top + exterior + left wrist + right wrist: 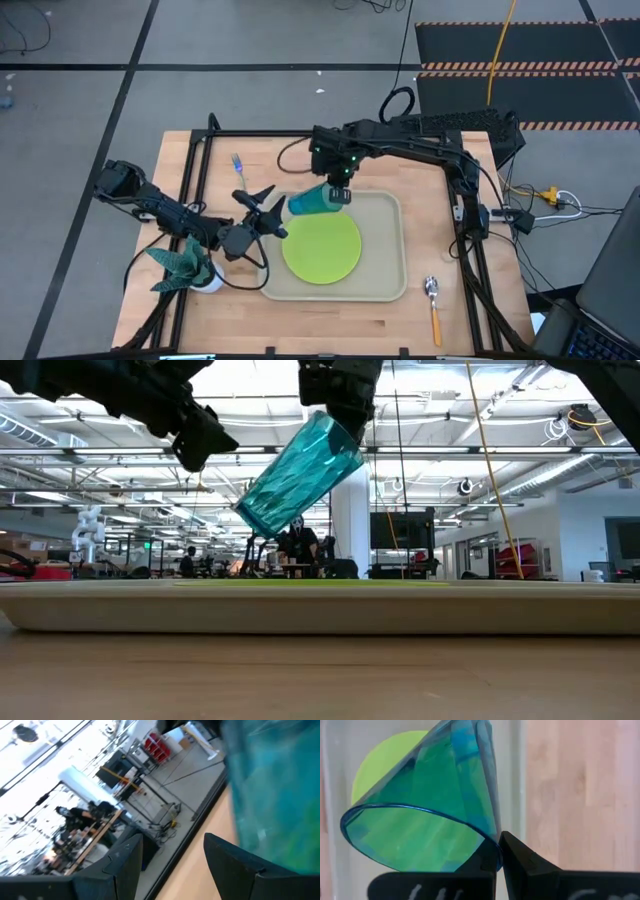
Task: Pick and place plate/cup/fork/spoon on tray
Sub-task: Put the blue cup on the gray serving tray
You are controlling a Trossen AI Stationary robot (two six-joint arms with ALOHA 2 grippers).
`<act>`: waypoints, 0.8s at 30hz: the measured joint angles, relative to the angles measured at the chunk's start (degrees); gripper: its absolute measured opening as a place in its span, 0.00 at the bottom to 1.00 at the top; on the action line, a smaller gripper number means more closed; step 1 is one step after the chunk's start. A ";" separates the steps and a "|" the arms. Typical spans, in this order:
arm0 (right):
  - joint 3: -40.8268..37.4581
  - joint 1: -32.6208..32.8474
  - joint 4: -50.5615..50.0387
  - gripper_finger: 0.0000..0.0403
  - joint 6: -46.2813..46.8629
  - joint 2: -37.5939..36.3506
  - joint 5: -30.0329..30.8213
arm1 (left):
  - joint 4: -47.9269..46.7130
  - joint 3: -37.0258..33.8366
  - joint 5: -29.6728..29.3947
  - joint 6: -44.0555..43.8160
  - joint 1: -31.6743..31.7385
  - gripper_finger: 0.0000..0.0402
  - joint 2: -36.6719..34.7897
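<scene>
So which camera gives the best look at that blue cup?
The low view: the whole cup hangs tilted above the tray, pinched at its rim by the right gripper. The high view shows it small, the right wrist view close-up, the left wrist view blurred.

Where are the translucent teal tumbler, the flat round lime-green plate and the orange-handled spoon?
translucent teal tumbler (314,201), high view, its tilted side wall.
flat round lime-green plate (322,248), high view, its centre.
orange-handled spoon (435,322), high view, its orange handle.

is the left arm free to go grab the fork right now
Probably yes: the left gripper is open and empty, and the fork lies on bare table nearby. The right gripper is holding the cup.
</scene>
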 joint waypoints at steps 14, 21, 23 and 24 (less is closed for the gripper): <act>-8.95 0.42 -14.80 0.00 10.29 -7.47 2.00 | 0.04 0.00 -10.43 -6.02 -10.77 0.53 0.00; -20.46 -1.49 -15.04 0.00 13.68 -12.48 4.73 | 0.24 0.00 -10.44 -9.47 -13.29 0.53 0.00; -24.12 -2.27 -14.64 0.00 14.63 -13.33 4.83 | 0.10 0.00 -10.44 -11.25 -13.41 0.53 0.00; -25.98 -2.75 -14.46 0.00 15.13 -13.94 4.88 | -0.04 0.00 -10.44 -12.06 -13.56 0.53 0.00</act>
